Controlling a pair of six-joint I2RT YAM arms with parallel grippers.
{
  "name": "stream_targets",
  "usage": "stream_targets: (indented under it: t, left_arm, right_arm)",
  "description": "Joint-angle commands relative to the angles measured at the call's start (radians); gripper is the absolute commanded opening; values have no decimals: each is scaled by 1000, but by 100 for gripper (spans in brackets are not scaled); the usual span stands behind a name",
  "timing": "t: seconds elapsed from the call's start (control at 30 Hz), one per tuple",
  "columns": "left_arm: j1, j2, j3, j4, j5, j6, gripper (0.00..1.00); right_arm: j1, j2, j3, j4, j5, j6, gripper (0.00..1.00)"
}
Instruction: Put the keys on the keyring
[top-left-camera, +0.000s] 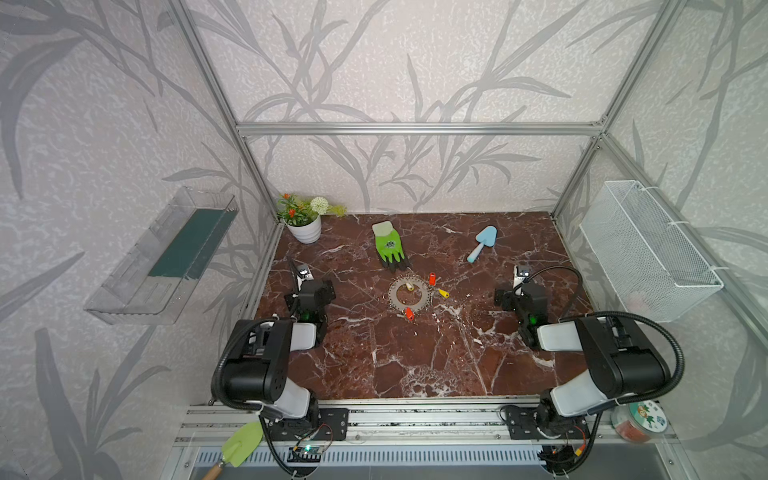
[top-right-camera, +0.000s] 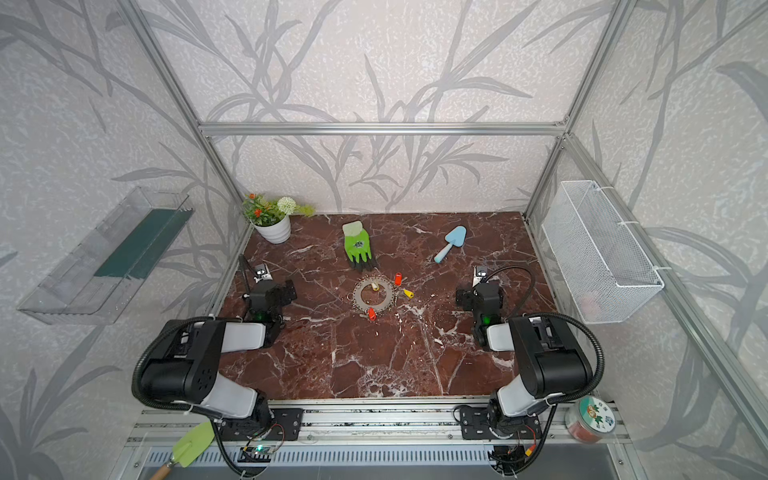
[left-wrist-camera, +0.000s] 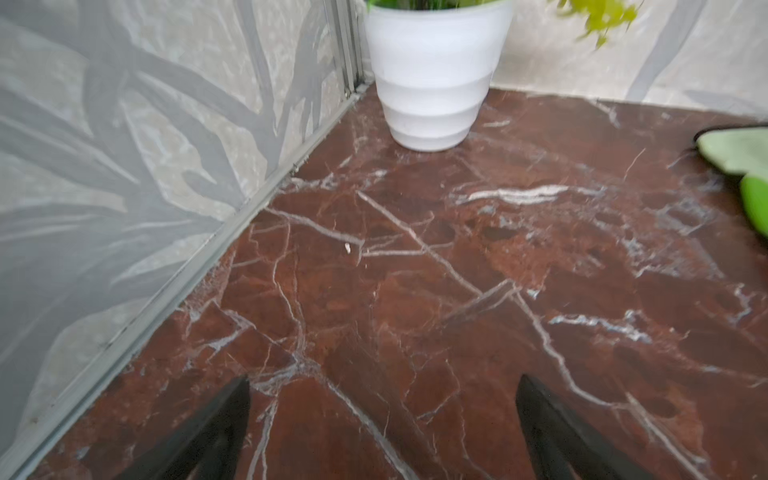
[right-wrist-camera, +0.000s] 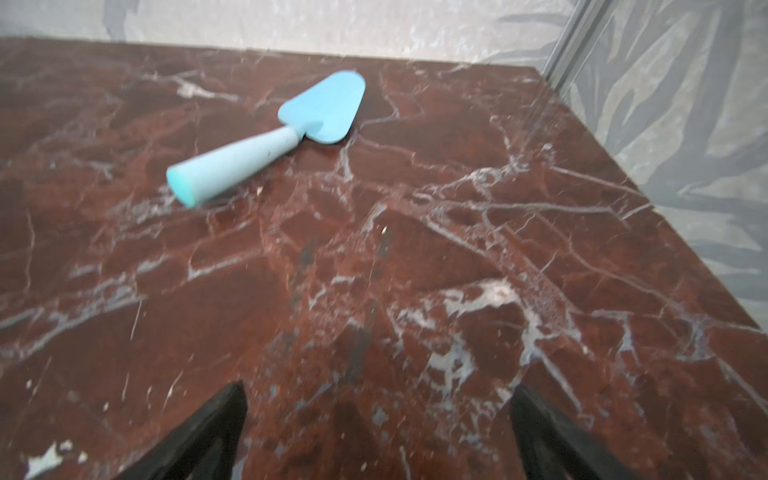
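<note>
Keyring: The flat grey metal keyring (top-left-camera: 424, 297), its rim fringed with small loops, lay on the red-brown marbled table (top-left-camera: 415, 365) between the two arms, just in front of the green-and-black glove (top-left-camera: 390, 245).
Keys: Four small keys with plastic tags lay at the ring. The far red-tagged key (top-left-camera: 432, 278) and the yellow-tagged key (top-left-camera: 444, 293) lay just beside its rim. The near red-tagged key (top-left-camera: 409, 313) touched its near edge, and the pale-tagged key (top-left-camera: 409, 286) lay across the edge of the hole. Whether any was threaded on a loop was too small to tell.
Left pincer: The left pincer (left-wrist-camera: 384, 380) stood wide and empty over bare table, facing the white ribbed plant pot (left-wrist-camera: 432, 83), well apart from the keyring.
Right pincer: The right pincer (right-wrist-camera: 379, 385) stood wide and empty, facing the light-blue plastic trowel (right-wrist-camera: 282, 137), well apart from the keys.
Step in hand: Judged as the very start, with nothing grasped and the reach not yet made.
Next move: It probably called for both arms to turn inward, one to steady the ring and the other to pinch a key by its tag. The tags were small and lay flat on a hard table, so a low, precise closing would be needed.
</note>
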Motion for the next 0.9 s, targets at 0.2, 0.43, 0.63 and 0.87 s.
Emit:
stream_targets:
  t: [0.2,0.43,0.63,0.87]
  left_arm:
    - [12,-20,21,35,32,13,99]
    - [8,-22,16,48,26,19,99]
    - [1,-20,17,46,16,25,99]
    - [1,-17,26,35,28,30,99]
  right_arm:
    - [24,8,31,121,53,-39,99]
    - [24,12,23,145,51,-41,99]
    - [24,9,22,144,51,-40,99]
    - [23,11,22,147,52,-42,99]
